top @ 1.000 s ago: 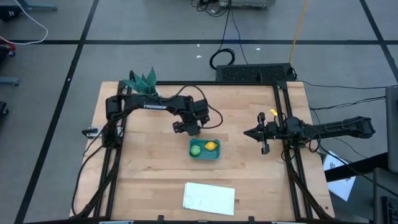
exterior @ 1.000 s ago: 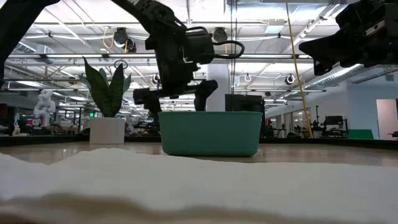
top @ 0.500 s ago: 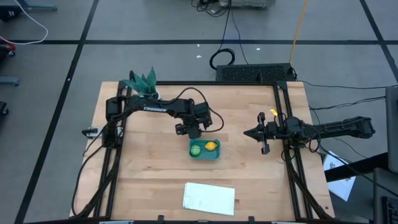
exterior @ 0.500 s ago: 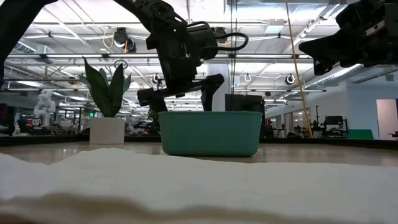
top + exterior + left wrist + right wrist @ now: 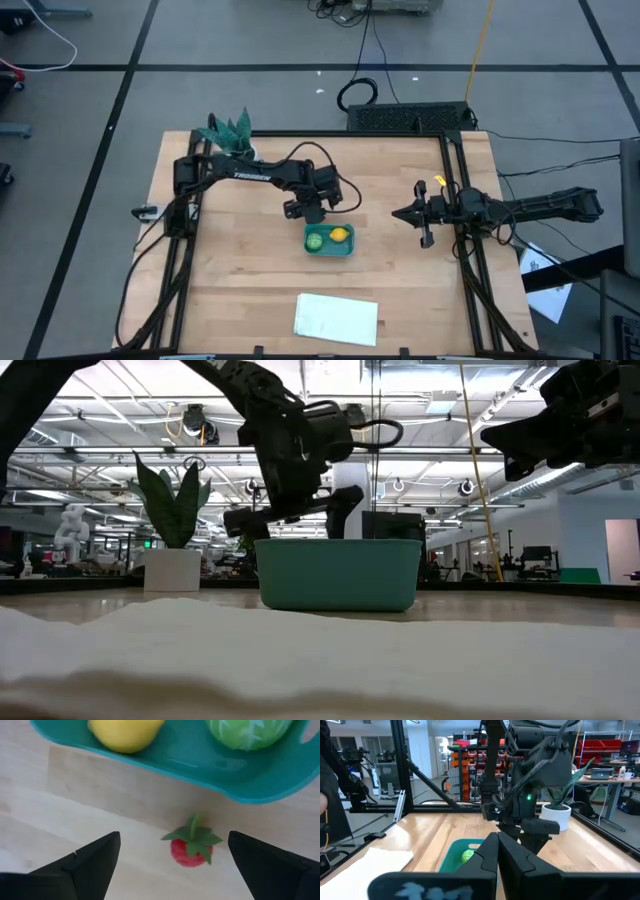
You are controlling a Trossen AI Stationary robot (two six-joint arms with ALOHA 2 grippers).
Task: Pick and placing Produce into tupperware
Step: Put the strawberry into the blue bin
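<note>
The teal tupperware (image 5: 349, 250) sits mid-table and holds the round light-green produce (image 5: 316, 239) and the yellow lemon-like one (image 5: 340, 236). The small red produce (image 5: 191, 852), with green leaves on top, lies on the wood just outside the tupperware's far wall (image 5: 165, 767). My left gripper (image 5: 312, 209) hangs open above the red piece, pointing steeply down, with one finger on either side and touching nothing. In the high view the gripper hides the red piece. My right gripper (image 5: 400, 213) waits shut and level at the table's right side.
A flat white sheet (image 5: 337, 317) lies near the table's front edge. A potted plant (image 5: 230, 130) stands at the far left corner. Black frame rails (image 5: 455, 200) run along the table's left and right sides. Bare wood surrounds the tupperware.
My left gripper has edged a little toward the table's right, along the tupperware's far wall, and tipped slightly. It stays open. The produce and the tupperware have not moved.
</note>
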